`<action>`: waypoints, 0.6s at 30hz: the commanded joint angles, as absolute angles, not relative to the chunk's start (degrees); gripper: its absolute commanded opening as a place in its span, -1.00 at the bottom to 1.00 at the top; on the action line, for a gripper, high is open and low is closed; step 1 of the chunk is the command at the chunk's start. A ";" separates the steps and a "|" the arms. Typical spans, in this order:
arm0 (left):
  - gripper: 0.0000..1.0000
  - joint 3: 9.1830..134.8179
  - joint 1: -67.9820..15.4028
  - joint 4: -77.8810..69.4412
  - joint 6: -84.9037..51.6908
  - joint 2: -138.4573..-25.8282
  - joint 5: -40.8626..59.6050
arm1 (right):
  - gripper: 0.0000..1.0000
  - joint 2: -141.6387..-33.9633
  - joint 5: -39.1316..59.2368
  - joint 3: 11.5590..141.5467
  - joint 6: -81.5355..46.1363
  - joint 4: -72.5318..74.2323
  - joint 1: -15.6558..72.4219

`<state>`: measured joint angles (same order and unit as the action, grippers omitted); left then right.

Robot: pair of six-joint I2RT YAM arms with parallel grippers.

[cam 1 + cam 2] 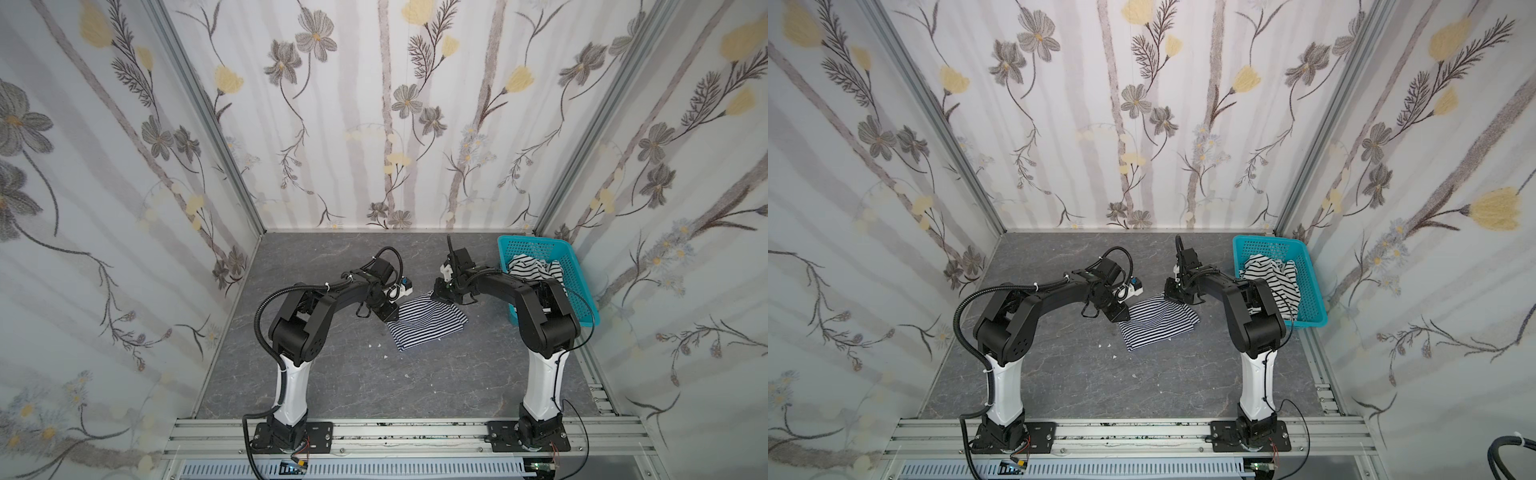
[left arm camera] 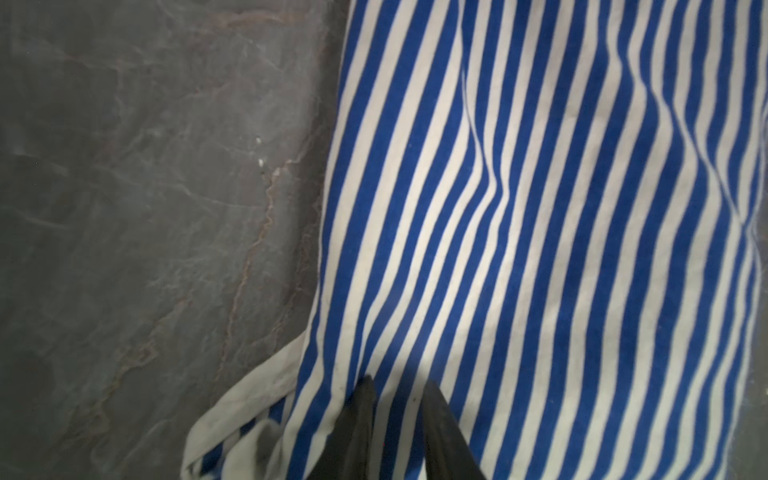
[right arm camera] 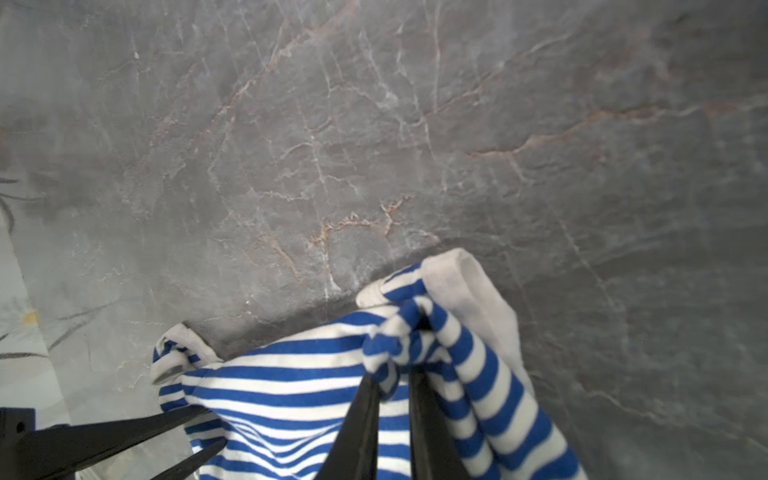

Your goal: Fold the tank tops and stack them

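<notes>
Step in hand, as I read it: a fold of the fine-striped tank top, which lies mid-tabletop, flat at its near edge and raised at its far one. To do it well, both hands should rise together and level. The held edge should be just taut enough that the middle does not sag. That edge should then go squarely over the near hem before either hand lets go. An uneven lift would likely skew the stripes and leave a crooked fold. Nearest of the two, the left hand sits at the cloth's left corner. Its fingers are drawn close, only a thin gap showing, and creases in the cloth run up from the tips. I take that as a pinch on a layer, though the contact itself is partly hidden. A white strap loop lies loose on the tabletop beside it. Farther back, the right hand is all but closed on a bunched far corner, white trim spilling past the fingers. That corner is lifted clear, with a shadow on the tabletop beneath. Beyond, at the far right, the wide-striped tank top lies crumpled in the turquoise basket, untouched and not yet folded.
</notes>
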<state>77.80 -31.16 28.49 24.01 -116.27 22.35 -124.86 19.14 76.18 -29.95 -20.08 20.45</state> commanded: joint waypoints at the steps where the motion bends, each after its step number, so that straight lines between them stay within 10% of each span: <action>1: -0.49 77.32 -30.29 28.39 22.91 -117.40 12.77 | -0.64 -124.69 13.52 75.15 -30.39 -20.43 20.37; 18: -0.41 79.02 -28.89 27.59 22.35 -110.54 9.31 | -0.33 -103.97 12.52 58.82 -36.34 -14.08 27.59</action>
